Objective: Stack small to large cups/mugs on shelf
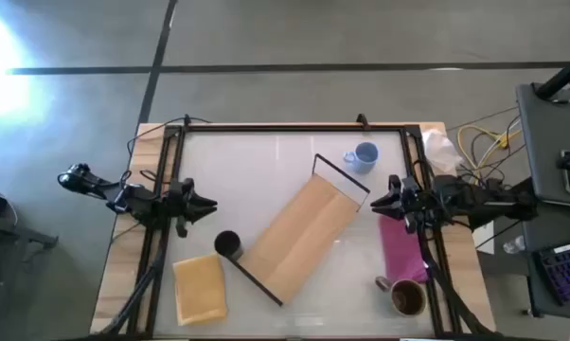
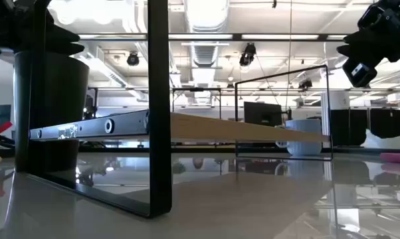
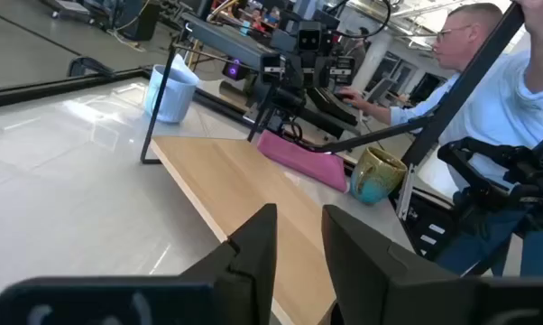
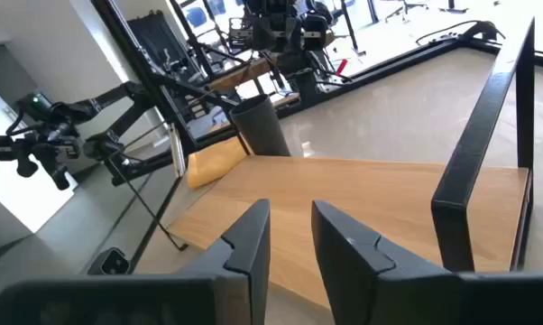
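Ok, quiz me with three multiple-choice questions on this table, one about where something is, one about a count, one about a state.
1. Where does the small black cup stand?
A. on the long light tan wooden shelf
B. on the table beside the shelf's end
C. on the pink cloth

2. How many cups are on the shelf?
A. none
B. one
C. three

3. What does the left gripper hold?
A. the light blue mug
B. the glossy brown mug
C. nothing

Answers: B, it stands off the board, next to the yellow-tan square pad; A, the board is bare; C, its fingers are apart and empty.
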